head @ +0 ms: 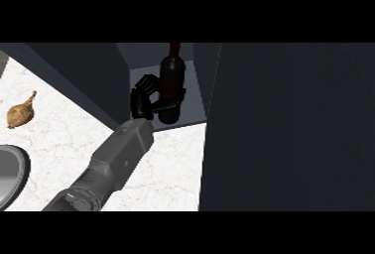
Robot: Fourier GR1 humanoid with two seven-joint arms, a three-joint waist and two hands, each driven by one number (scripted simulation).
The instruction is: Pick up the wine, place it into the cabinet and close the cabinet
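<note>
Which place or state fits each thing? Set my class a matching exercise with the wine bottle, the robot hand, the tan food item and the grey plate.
Things:
1. wine bottle
2. robot hand
3. tan food item
4. grey plate

Places or states:
A. cut off by the view's left edge
B. curled round the bottle
C. inside the open cabinet
D. lying whole on the white counter, apart from the rest

Pairs: 1-C, 2-B, 3-D, 4-A
</note>
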